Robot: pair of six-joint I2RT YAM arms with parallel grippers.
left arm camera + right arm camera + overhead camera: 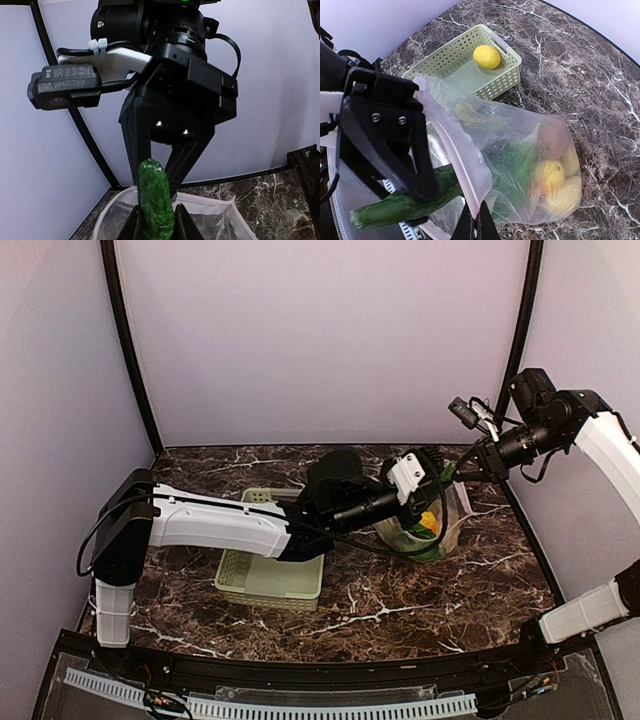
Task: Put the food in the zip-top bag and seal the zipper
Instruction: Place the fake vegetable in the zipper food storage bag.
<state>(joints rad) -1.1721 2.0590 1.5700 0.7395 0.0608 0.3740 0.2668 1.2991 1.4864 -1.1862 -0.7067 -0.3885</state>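
Observation:
My left gripper (157,227) is shut on the dark green cucumber (156,200) and holds it at the open mouth of the zip-top bag (215,205). In the right wrist view the cucumber (405,205) lies at the bag's opening, its front end inside the bag (520,135). My right gripper (479,227) is shut on the bag's pinkish-white zipper strip (455,145) and holds the mouth up. Inside the bag lie a green bok choy (515,165), an orange-yellow fruit (547,175), a yellow corn (565,197) and a brown potato (552,140). A yellow lemon (486,56) sits in the basket. The slider tab is not visible.
The pale green lattice basket (270,585) stands on the marble table left of the bag (440,530), under my left arm. Both grippers meet above the bag, left (432,490) and right (447,475). Black frame posts and pale walls enclose the table.

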